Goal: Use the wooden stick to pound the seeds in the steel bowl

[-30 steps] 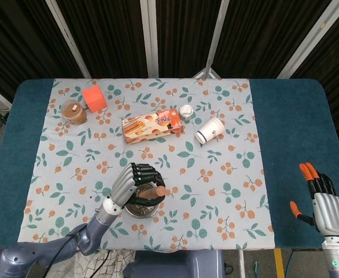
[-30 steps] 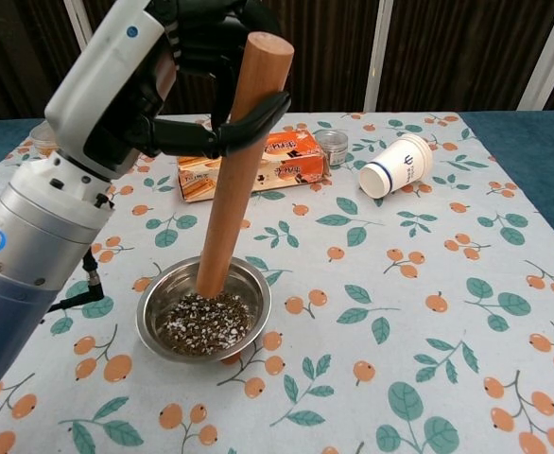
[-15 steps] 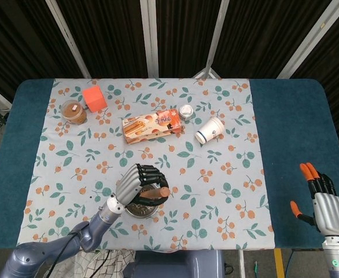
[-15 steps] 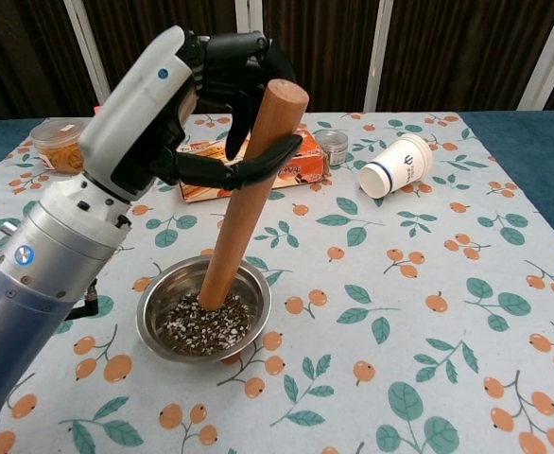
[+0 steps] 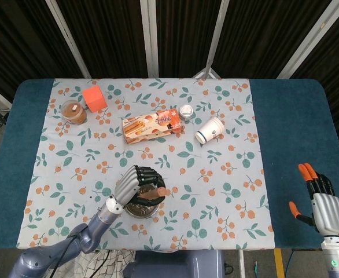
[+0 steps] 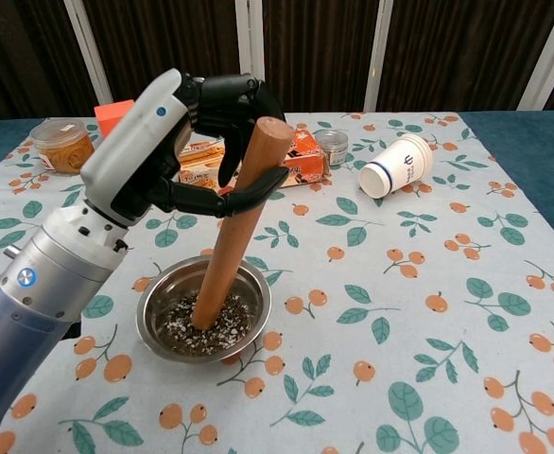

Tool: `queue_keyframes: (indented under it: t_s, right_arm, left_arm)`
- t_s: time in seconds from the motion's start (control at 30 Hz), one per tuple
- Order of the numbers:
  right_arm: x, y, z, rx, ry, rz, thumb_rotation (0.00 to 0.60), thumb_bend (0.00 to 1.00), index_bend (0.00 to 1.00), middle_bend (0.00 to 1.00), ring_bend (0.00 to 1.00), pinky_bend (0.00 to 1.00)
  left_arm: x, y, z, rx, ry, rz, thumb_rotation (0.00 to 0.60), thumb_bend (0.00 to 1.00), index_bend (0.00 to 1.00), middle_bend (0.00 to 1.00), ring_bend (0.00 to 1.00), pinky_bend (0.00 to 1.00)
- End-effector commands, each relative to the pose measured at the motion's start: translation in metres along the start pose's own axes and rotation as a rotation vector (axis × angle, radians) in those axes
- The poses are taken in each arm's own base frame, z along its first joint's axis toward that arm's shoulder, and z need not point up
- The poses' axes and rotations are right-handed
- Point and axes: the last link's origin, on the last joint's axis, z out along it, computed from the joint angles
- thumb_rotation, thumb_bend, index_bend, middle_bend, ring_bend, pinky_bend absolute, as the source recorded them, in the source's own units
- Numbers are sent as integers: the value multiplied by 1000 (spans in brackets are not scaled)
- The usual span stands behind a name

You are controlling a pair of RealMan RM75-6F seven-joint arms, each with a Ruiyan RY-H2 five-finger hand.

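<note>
My left hand grips the upper end of the wooden stick. The stick leans to the right and its lower end is pressed into the dark crushed seeds in the steel bowl near the table's front edge. In the head view the hand covers most of the steel bowl. My right hand hangs off the table's right front corner, fingers apart, holding nothing.
At the back stand a snack box, a small tin, a tipped paper cup, an orange block and a jar of brown stuff. Floral cloth covers the table.
My left hand has come down with the stick, driving its lower end deeper into the seeds. The right hand has stayed put.
</note>
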Motion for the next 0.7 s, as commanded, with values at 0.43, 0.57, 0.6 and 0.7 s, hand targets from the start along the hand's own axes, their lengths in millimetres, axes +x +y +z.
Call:
queue_keyframes:
  t_s: [0.43, 0.57, 0.6, 0.7]
  right_arm:
    - [0, 0, -1, 1, 1, 3, 600, 367, 0, 0, 0, 0]
    - [0, -1, 0, 0, 2, 5, 600, 367, 0, 0, 0, 0]
    - [0, -1, 0, 0, 2, 5, 600, 367, 0, 0, 0, 0]
    - [0, -1, 0, 1, 2, 5, 600, 367, 0, 0, 0, 0]
  left_arm:
    - [-2, -2, -12, 5, -6, -9, 600, 803, 652, 772, 628, 733]
    - [-2, -2, -13, 4, -6, -8, 600, 803, 652, 772, 628, 732]
    - [-1, -1, -12, 2, -2, -9, 600, 803, 652, 772, 628, 732]
    - [-1, 0, -6, -11, 14, -18, 600, 804, 652, 772, 628, 732]
